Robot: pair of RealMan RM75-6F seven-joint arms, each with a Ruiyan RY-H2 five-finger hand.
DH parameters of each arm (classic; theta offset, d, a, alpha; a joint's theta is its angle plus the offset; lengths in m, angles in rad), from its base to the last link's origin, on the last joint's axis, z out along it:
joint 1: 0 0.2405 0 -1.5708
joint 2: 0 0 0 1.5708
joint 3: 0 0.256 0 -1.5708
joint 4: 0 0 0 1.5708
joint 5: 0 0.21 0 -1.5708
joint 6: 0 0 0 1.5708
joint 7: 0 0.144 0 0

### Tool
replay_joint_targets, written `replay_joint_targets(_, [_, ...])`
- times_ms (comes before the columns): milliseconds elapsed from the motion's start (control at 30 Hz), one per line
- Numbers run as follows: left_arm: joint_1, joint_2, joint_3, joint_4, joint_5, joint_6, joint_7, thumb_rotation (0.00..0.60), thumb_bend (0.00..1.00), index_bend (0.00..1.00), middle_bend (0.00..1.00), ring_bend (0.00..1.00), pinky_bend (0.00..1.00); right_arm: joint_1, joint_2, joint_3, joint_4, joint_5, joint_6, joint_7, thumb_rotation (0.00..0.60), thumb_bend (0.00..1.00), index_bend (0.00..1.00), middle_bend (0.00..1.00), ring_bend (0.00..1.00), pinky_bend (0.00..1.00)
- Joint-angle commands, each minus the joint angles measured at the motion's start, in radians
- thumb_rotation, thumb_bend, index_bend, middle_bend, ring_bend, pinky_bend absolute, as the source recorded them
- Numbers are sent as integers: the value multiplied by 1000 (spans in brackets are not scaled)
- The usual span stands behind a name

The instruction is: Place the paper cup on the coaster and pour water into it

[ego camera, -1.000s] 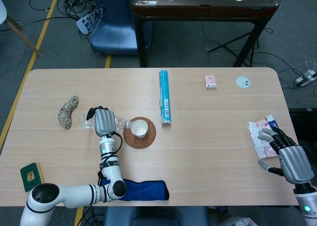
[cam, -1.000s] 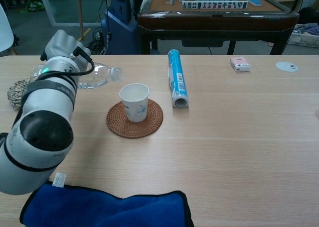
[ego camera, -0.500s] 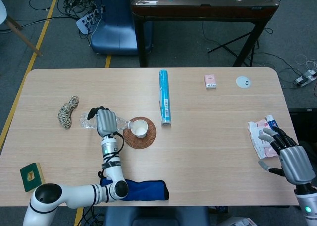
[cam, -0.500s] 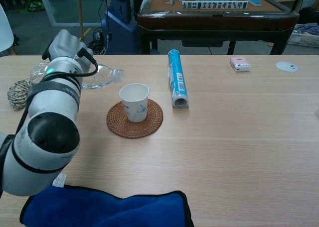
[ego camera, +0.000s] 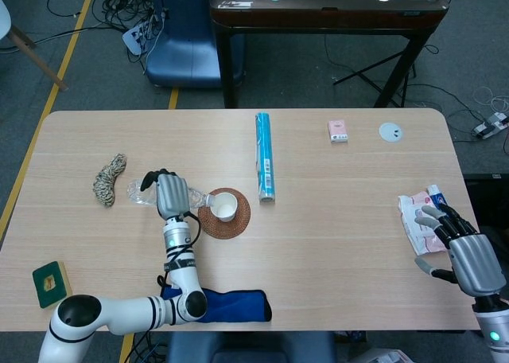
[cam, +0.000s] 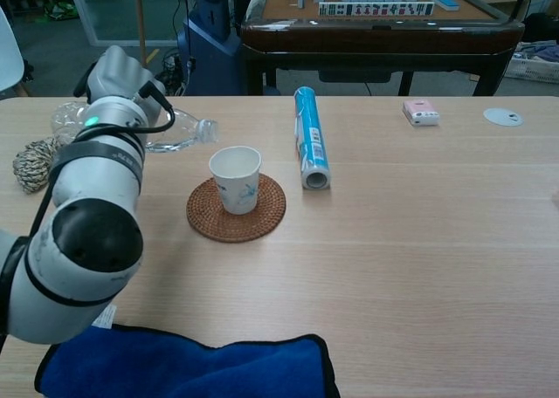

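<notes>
A white paper cup (ego camera: 224, 205) (cam: 236, 178) stands upright on the round woven coaster (ego camera: 236, 222) (cam: 266, 216) near the table's middle left. My left hand (ego camera: 170, 194) (cam: 116, 77) grips a clear plastic water bottle (ego camera: 196, 197) (cam: 182, 132), held nearly level, its capless neck pointing right toward the cup's rim. The neck is close beside the cup, a little to its left. My right hand (ego camera: 461, 247) hangs open at the table's right edge, holding nothing.
A blue cylinder (ego camera: 265, 167) (cam: 310, 147) lies right of the cup. A rope bundle (ego camera: 109, 179) lies left of the bottle. A blue cloth (ego camera: 231, 306) and a green card (ego camera: 49, 282) sit at the front. A pink box (ego camera: 338, 130), white disc (ego camera: 390, 131) and packets (ego camera: 417, 218) lie right.
My left hand and the bottle have barely moved, the neck still close beside the cup. The right hand has not moved.
</notes>
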Motion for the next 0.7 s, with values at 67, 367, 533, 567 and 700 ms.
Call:
replay_joint_targets(67, [-2,-2,2,1,7,2,6,600,132,684,751,492,538,-1,1,1,-1,0,2,2,600,13,301,204,111,315])
replay_joint_targets(367, [-9,-12,-1,21,12,-5,26,600,132,684,752,492,537,0,2,-1,-1,-3,-1,4,600,13,301,204,111,315])
replay_joint_targets(533, [-12,-20,0,39,25,-2,24,600,132,685,753,493,537,1,3,-1,-1,0,-4,8,600,13,301,204,111,315])
replay_joint_targets(567, [-12,-21,-2,42,26,-2,25,600,133,685,754,493,537,2,3,-1,-1,0,-5,7,600,13,301,204,111,315])
replay_joint_targets(700, [-15,-27,-8,52,31,2,30,600,133,686,755,493,537,4,0,-5,1,-4,-10,5,600,14,301,204,111,315])
